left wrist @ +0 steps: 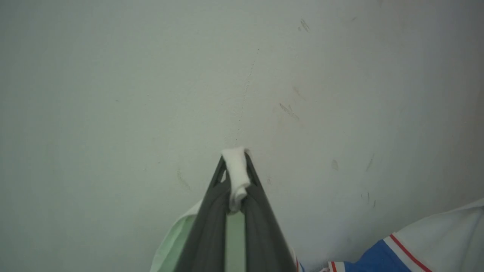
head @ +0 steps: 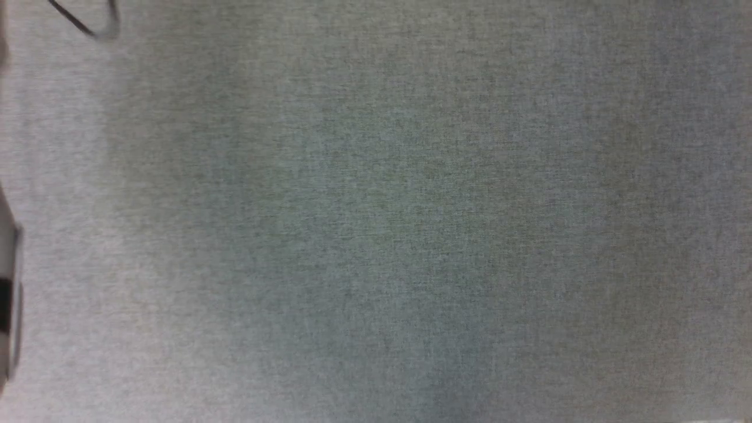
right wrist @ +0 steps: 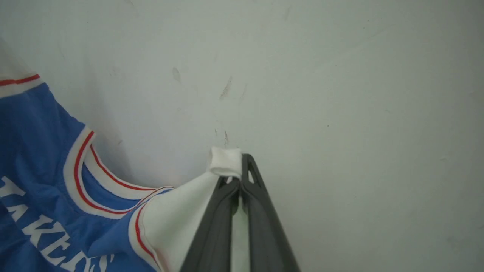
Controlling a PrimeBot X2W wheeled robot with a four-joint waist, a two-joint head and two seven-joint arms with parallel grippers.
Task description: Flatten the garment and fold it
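The garment point(right wrist: 38, 151) is a blue jersey with red-and-white striped trim and white lettering, bunched at the lower left of the right wrist view. My right gripper point(right wrist: 235, 166) is shut on a fold of its white sleeve point(right wrist: 177, 211), which stretches up to the fingertips. In the left wrist view my left gripper point(left wrist: 236, 160) is shut on another white bit of the garment point(left wrist: 236, 175). A blue and white part of the garment point(left wrist: 382, 258) lies at that view's lower right corner.
Both wrist views look onto a pale, lightly scuffed wall point(left wrist: 113, 94) point(right wrist: 340, 94). The head view looks at a grey textured surface point(head: 376, 211), with a dark cable loop point(head: 88, 23) at the top left and a pale-and-black object point(head: 9, 294) at the left edge.
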